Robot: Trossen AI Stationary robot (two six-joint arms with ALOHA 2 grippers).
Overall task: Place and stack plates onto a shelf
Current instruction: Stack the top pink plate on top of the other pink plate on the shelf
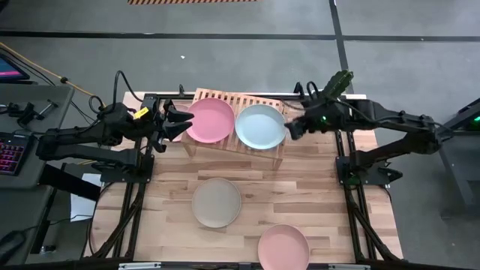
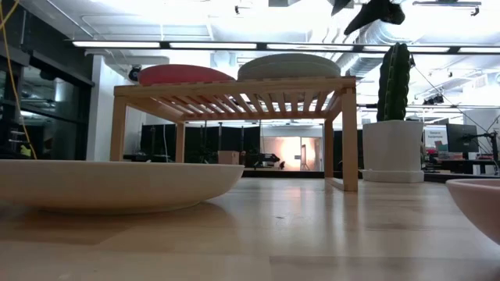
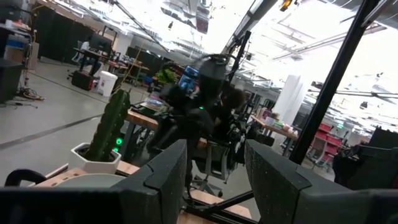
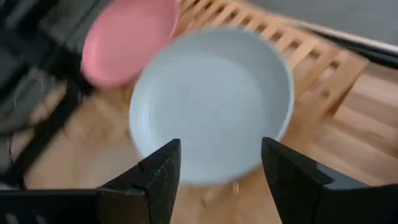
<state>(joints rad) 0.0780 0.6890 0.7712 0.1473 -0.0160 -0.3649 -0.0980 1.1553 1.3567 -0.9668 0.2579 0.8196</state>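
On the shelf: pink plate beside mint plate. Flanking the shelf: left gripper, right gripper, fingers apart, empty.

Shelf top full, desk front open
Two plates covered the shelf; bare desk lay between shelf and front plates.

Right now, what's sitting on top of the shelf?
Two plates side by side on the shelf: a pink plate and a pale mint plate. Whether more plates lie beneath either one cannot be seen.
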